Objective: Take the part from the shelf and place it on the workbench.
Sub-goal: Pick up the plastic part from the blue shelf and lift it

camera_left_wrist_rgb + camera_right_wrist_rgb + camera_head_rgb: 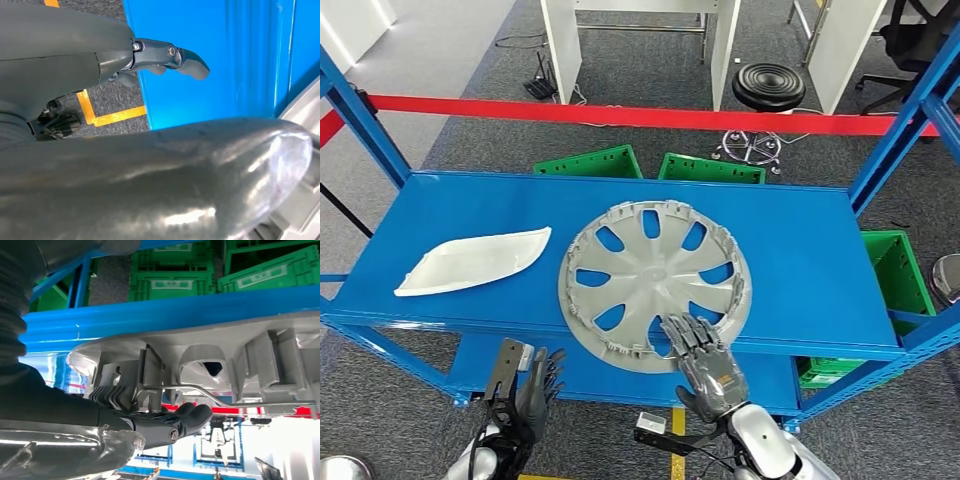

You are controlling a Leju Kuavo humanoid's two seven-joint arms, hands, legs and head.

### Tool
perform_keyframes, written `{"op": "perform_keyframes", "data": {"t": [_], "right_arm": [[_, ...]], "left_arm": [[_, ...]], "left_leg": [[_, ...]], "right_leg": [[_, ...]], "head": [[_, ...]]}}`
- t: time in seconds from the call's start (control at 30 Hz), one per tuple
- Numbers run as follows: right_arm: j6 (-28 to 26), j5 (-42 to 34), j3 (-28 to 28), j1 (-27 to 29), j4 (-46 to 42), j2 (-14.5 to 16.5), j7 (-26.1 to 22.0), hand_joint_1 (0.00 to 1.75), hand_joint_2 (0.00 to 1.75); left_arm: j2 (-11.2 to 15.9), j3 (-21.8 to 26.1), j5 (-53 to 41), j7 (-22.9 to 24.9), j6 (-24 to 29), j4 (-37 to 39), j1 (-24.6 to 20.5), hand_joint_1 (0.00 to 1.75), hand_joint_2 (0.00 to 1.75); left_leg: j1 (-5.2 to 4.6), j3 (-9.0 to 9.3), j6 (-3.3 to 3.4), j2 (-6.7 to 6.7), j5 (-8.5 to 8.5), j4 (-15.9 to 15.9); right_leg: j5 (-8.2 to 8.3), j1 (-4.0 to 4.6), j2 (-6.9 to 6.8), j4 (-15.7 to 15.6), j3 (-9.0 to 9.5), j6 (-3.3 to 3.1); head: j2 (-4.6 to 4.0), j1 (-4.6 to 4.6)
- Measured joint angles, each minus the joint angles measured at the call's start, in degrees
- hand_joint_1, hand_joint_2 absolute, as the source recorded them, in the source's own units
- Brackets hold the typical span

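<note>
The grey wheel cover lies flat on the top level of the blue shelf, its near edge overhanging the shelf's front lip toward the robot. It lies straight ahead of the right robot hand and ahead and to the right of the left robot hand; being round, it has no long axis to line up with, so what matters for the coming lift is that overhanging rim. The right robot hand is much the nearer: in the head view its fingers are spread and laid on the cover's near rim, palm down. The right wrist view shows a dark finger under the ribbed edge of the cover, just beside the wire retaining ring, so the hand seems to bracket the rim from both faces; whether it grips firmly I cannot tell. The left robot hand hangs low in front of the shelf's lower level, well apart from the cover, fingers loosely apart and holding nothing; in the left wrist view one finger stretches toward the blue shelf face without touching it. A white curved panel lies on the same shelf level to the left, apart from the cover. In my judgement, the right hand must secure the rim first.
</note>
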Motion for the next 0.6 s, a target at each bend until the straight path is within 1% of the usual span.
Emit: {"op": "perform_keyframes", "data": {"t": [0.03,0.07,0.1,0.13,0.17,0.37,0.6], "right_arm": [[0.0,0.1,-0.4,0.2,-0.1,0.0,0.1,1.01,1.75],[0.0,0.3,-0.8,0.4,-0.3,0.1,0.3,1.44,1.75],[0.0,0.5,-1.3,0.6,-0.6,0.1,0.3,1.6,1.75],[0.1,0.7,-1.8,0.9,-0.9,0.1,0.4,1.68,1.75],[0.1,0.9,-2.2,1.1,-1.4,0.1,0.5,1.75,1.75],[0.1,2.3,-4.4,2.1,-3.5,0.1,0.6,1.75,1.75],[-0.2,3.8,-5.4,2.7,-5.8,0.2,0.3,1.75,1.75]], "left_arm": [[0.0,0.0,0.0,0.0,0.0,0.0,0.0,0.0,0.0],[0.0,0.0,0.0,0.1,-0.1,0.0,0.0,0.0,0.0],[0.1,0.0,-0.1,0.1,-0.1,0.0,0.0,0.0,0.0],[0.1,0.0,-0.1,0.1,-0.1,0.0,0.0,0.0,0.0],[0.1,0.0,-0.1,0.2,-0.1,0.0,0.0,0.0,0.0],[0.4,0.0,-0.3,0.4,-0.5,0.0,0.0,0.0,0.0],[0.5,0.1,-1.0,0.6,-0.8,0.0,0.0,0.0,0.0]], "left_leg": [[0.0,0.0,0.0,0.0,0.0,0.0],[0.0,-0.01,0.0,0.0,0.0,0.0],[-0.01,-0.01,0.0,0.0,0.0,0.0],[-0.01,-0.01,0.0,0.0,0.0,0.0],[-0.01,-0.02,0.0,0.0,0.0,0.0],[0.0,-0.03,0.0,0.0,-0.01,0.0],[0.0,-0.03,0.0,0.0,-0.01,0.0]], "right_leg": [[0.0,0.0,0.0,0.0,0.01,0.0],[0.0,0.0,-0.01,0.0,0.01,0.0],[0.0,0.0,-0.01,0.0,0.02,0.0],[0.0,0.0,-0.01,0.0,0.02,0.0],[0.0,0.0,-0.01,0.0,0.02,0.0],[-0.01,0.0,-0.01,0.0,0.01,0.0],[-0.01,0.0,-0.01,0.0,0.0,0.0]], "head": [[0.0,0.0],[0.0,0.0],[0.0,0.0],[0.0,0.01],[0.0,0.01],[0.0,0.0],[0.0,0.0]]}}
